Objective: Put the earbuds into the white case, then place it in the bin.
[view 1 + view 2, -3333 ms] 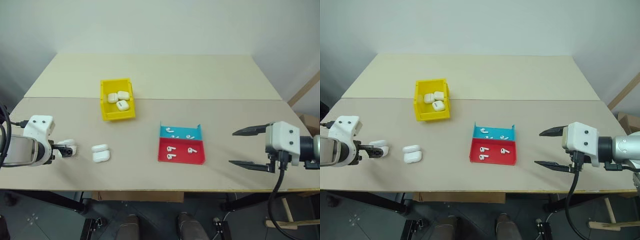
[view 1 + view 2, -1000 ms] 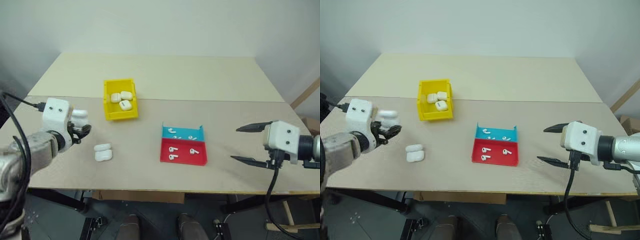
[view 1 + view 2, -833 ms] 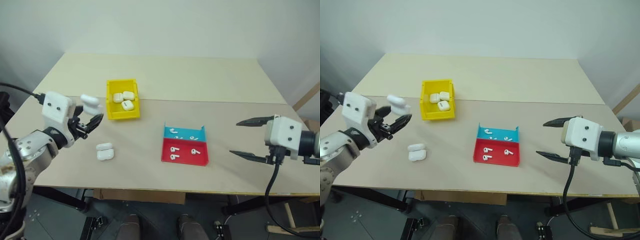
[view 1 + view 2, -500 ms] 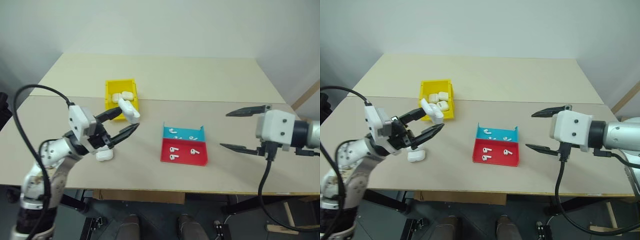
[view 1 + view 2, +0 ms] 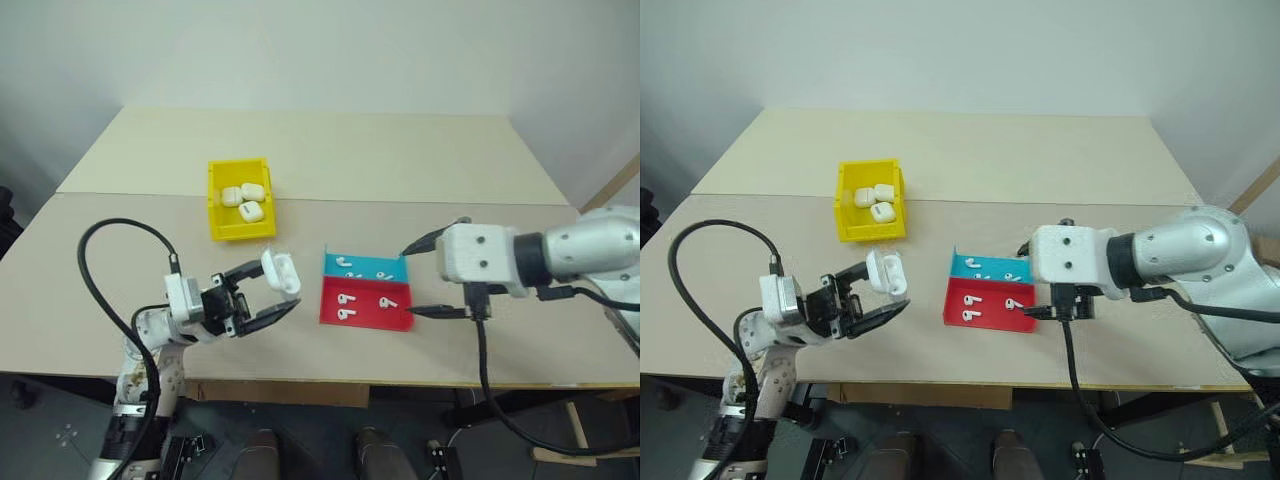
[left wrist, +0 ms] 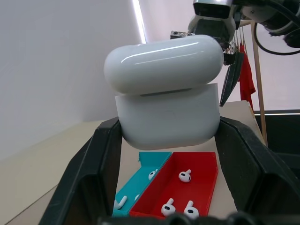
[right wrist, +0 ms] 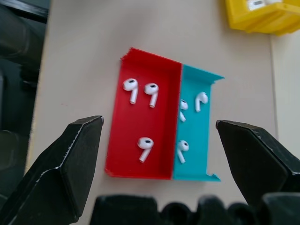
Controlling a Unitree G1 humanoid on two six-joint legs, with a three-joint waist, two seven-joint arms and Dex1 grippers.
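Note:
My left gripper (image 5: pixel 278 288) is shut on the white case (image 5: pixel 281 272), holding it above the table just left of the tray with its lid wide open. In the left wrist view the case (image 6: pixel 166 93) sits clamped between the two fingers. Several earbuds (image 7: pixel 131 87) lie in a shallow red and blue tray (image 5: pixel 365 322). My right gripper (image 5: pixel 410 282) hangs open over the tray's right edge, its fingers (image 7: pixel 61 173) spread either side of the tray (image 7: pixel 117 140). The yellow bin (image 5: pixel 214 200) stands at the back left with three white cases inside.
The table's front edge runs just below both grippers. A black cable loops off my left arm (image 5: pixel 100 260) and another (image 5: pixel 483 370) hangs from the right arm. The bin's corner (image 7: pixel 260 18) shows beyond the tray in the right wrist view.
My left arm has swung the case from the table's left side rightward, close to the tray, turning the gripper sideways. The right gripper has moved left over the tray, still open.

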